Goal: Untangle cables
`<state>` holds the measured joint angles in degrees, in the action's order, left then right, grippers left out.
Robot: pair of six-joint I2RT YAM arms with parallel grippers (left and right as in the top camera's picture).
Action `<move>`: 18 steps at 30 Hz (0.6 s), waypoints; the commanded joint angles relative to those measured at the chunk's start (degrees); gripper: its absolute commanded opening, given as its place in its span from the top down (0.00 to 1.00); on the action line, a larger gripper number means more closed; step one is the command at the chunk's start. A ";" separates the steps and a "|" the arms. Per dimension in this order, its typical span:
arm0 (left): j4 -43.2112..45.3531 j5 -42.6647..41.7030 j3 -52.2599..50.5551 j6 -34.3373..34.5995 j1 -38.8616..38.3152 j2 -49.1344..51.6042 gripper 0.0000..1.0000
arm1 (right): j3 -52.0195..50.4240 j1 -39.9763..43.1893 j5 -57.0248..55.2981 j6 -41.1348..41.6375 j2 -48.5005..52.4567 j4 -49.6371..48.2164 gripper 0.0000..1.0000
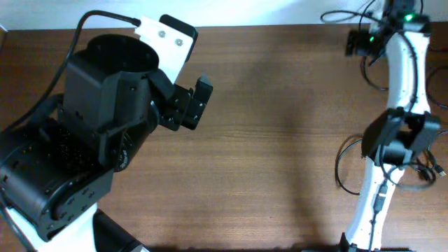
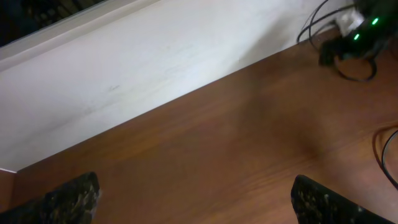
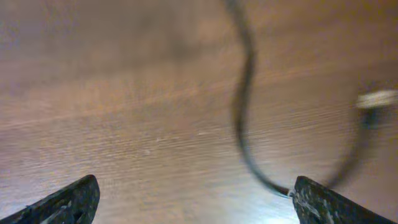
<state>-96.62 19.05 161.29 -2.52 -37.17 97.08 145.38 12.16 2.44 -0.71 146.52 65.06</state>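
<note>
The cables lie on the wooden table around my right arm. One thin black loop [image 1: 340, 165] shows left of the arm and a strand with a small plug end [image 1: 439, 170] shows right of it. In the right wrist view a blurred black cord [image 3: 244, 106] curves down toward the right fingertip, and a pale plug [image 3: 377, 99] lies to the right. My right gripper [image 3: 193, 194] is open just above the table, with nothing between its fingers; overhead it [image 1: 402, 140] sits over the cables. My left gripper [image 1: 193, 103] [image 2: 196, 194] is open and empty, far to the left.
The wooden table [image 1: 280, 140] runs up to a white wall [image 2: 155, 56] at the back. The right arm's gripper with green lights and thicker black wires [image 1: 374, 38] is at the back right. A thin cable arc [image 2: 384, 152] shows at the left wrist view's right edge.
</note>
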 commanded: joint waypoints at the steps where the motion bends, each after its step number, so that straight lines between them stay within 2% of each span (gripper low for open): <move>1: -0.09 -0.44 -0.02 0.59 0.20 -0.11 0.01 | 0.35 1.40 7.54 4.70 3.19 0.15 0.01; 10: -0.09 -1.33 -0.02 0.59 0.20 -0.11 0.01 | 0.22 2.34 3.89 4.44 5.64 1.38 0.01; 18: -0.09 -1.31 -0.02 0.57 0.20 -0.11 0.01 | -0.22 6.71 0.74 4.15 5.70 2.10 0.01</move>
<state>-96.68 18.39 161.29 -2.52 -37.17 97.08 145.18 17.08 4.73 3.20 151.59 67.02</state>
